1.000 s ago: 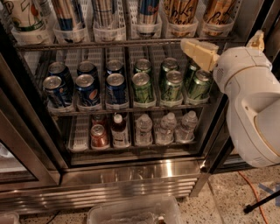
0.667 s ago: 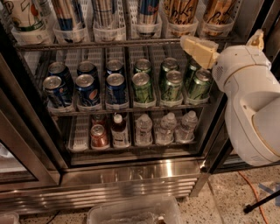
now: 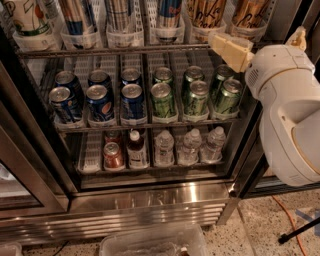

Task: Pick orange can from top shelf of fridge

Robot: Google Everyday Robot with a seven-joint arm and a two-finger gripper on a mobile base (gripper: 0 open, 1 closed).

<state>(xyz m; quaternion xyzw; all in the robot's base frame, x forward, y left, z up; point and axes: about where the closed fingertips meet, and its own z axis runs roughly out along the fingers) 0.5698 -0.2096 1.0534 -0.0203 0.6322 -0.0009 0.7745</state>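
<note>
Camera view shows the gripper (image 3: 229,49) at the front edge of the top shelf (image 3: 115,51) of the fridge (image 3: 150,200), on the right side. It is open. On this shelf the orange can (image 3: 206,12) stands in a tray, just above-left of the gripper.

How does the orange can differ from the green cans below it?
The orange can is gold with dark script, the green cans green. The orange can's lid is out of frame; the green cans' lids show. Both stand upright. The gripper is at the top shelf's right end.
</note>
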